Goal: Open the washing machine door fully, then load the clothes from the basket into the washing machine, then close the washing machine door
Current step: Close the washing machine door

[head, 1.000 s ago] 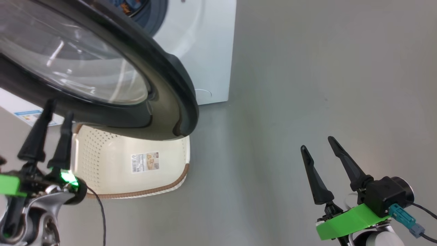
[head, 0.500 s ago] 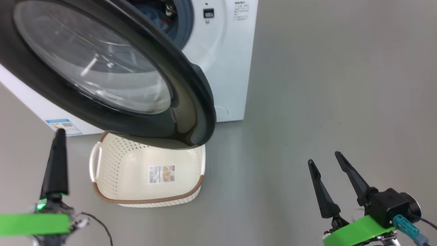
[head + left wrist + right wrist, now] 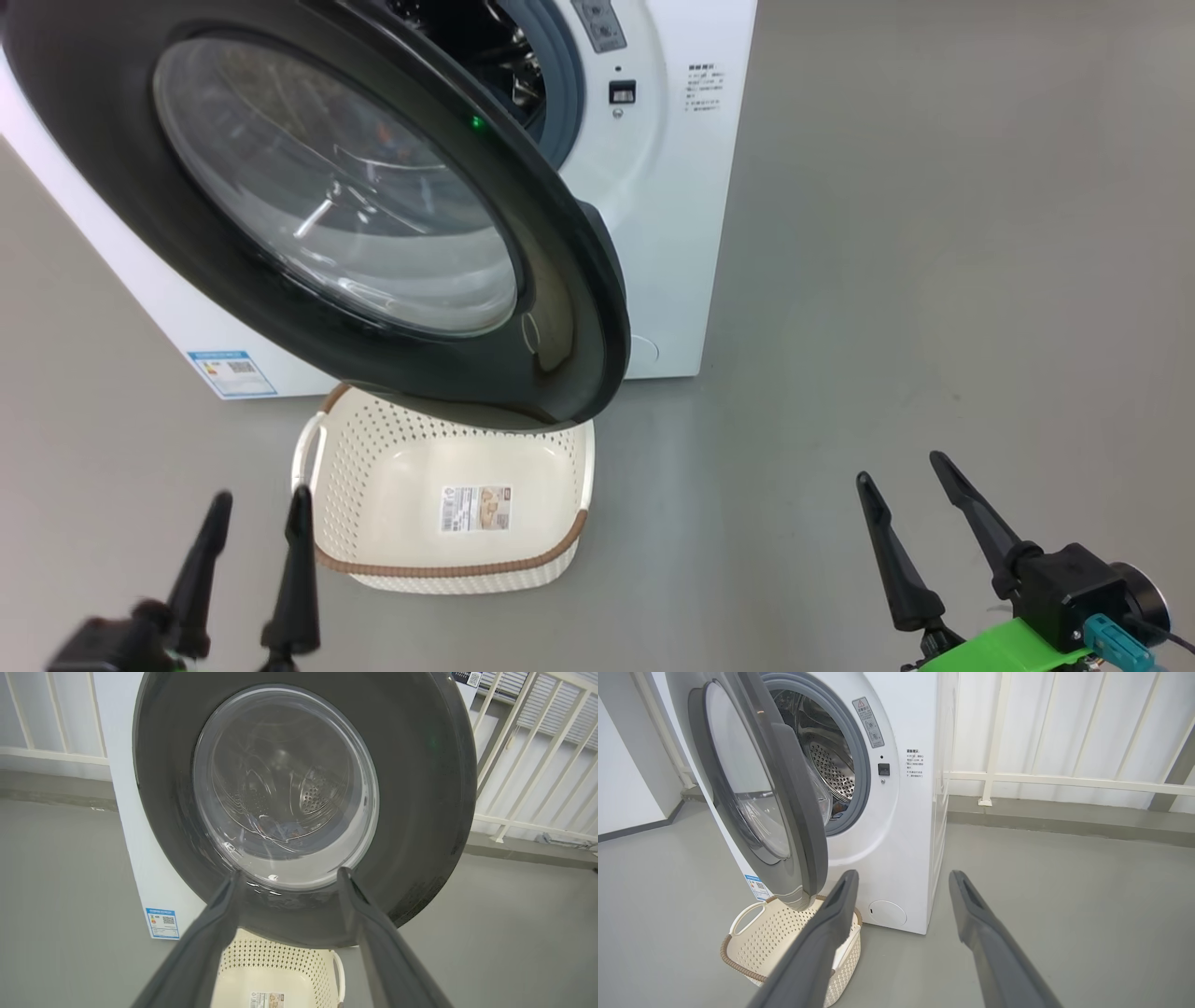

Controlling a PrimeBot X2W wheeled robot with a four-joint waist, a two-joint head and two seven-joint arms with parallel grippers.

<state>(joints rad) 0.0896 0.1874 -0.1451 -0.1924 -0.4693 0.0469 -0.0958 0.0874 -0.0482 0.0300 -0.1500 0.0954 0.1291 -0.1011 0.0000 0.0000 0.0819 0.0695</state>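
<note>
The washing machine [image 3: 672, 233] stands with its door [image 3: 336, 205] swung partly open, the black rim hanging over the far end of the basket [image 3: 373, 467]. The basket holds just a paper label [image 3: 476, 507]. Through the door glass [image 3: 280, 788] a bluish patch that may be the clothes [image 3: 278, 830] lies low in the drum. My left gripper [image 3: 261, 497] is open just left of the basket, and it points at the door's lower rim [image 3: 288, 872]. My right gripper [image 3: 900, 469] is open over bare floor to the right, aimed at the machine's lower front [image 3: 902, 873].
A blue energy sticker [image 3: 231, 371] marks the machine's lower left and a round filter cover [image 3: 887, 913] its lower right. A white railing [image 3: 1064, 781] runs along the wall behind. Grey floor [image 3: 934, 280] spreads to the machine's right.
The head camera has shifted, so the machine and basket sit further right and more of the machine's front shows. My left gripper has turned and moved to beside the basket.
</note>
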